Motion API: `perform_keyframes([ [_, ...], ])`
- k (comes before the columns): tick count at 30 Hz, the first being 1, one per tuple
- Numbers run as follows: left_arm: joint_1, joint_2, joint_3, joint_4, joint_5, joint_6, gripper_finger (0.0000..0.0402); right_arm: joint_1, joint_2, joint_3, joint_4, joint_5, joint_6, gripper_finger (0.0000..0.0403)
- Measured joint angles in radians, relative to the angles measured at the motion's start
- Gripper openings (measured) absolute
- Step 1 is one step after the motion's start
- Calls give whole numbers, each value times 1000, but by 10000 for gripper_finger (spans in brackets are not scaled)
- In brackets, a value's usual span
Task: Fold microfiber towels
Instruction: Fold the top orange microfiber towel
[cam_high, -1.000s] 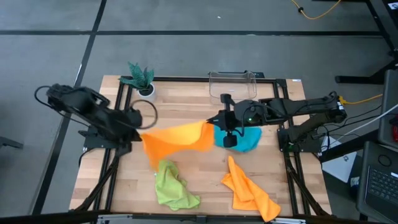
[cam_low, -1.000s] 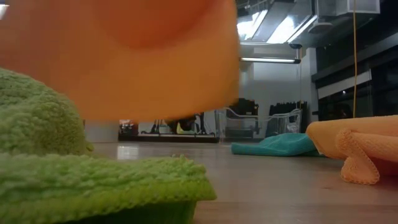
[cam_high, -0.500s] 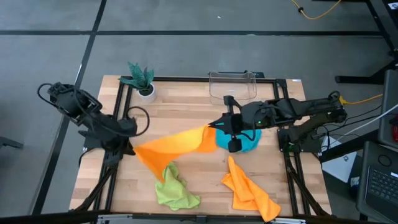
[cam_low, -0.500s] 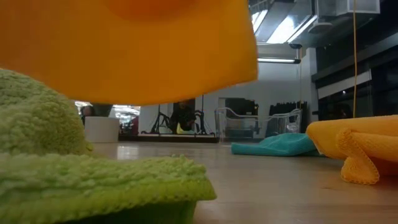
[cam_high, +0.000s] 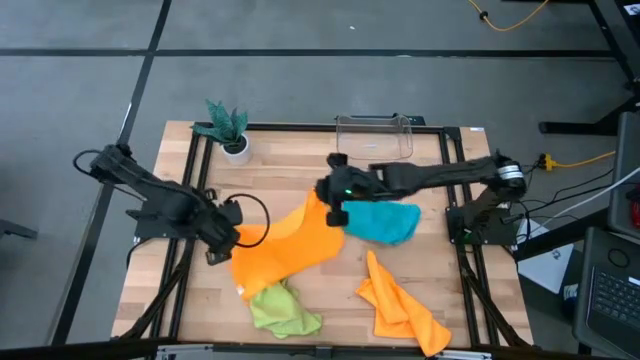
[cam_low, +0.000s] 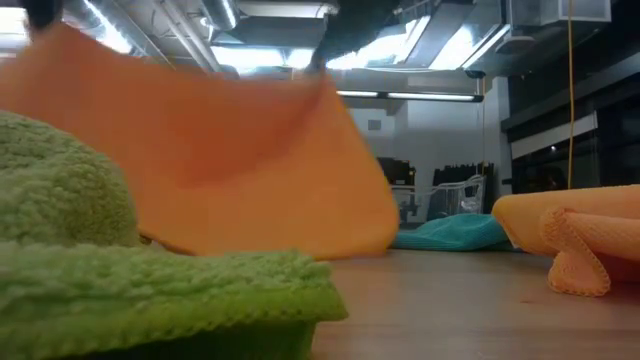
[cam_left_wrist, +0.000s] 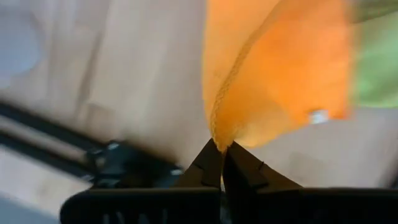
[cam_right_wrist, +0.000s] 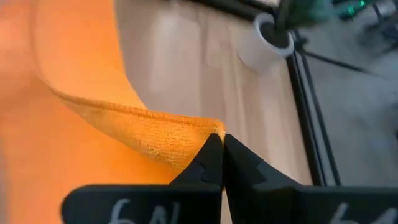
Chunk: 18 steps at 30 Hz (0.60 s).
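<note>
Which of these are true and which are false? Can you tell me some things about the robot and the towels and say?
1. Both hands pinch the same orange towel. True: the left hand and the right hand each hold a corner.
2. The blue towel is in the clear bin. False: it lies on the table.
3. The green towel lies near the table's front edge. True.
4. The plant sits on the second orange towel. False: it stands at a back corner.
</note>
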Motion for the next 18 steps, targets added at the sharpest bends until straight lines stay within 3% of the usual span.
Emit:
perform_keyframes([
  [7,100,0,-210,0,-84,81,0,-110,92,0,102,26,-106,3],
  [14,202,-1,-252,1,-186,175,0,-197,87,0,164,19,-155,3],
  [18,251,-1,-252,1,-210,207,0,-241,86,0,145,-37,-141,3],
])
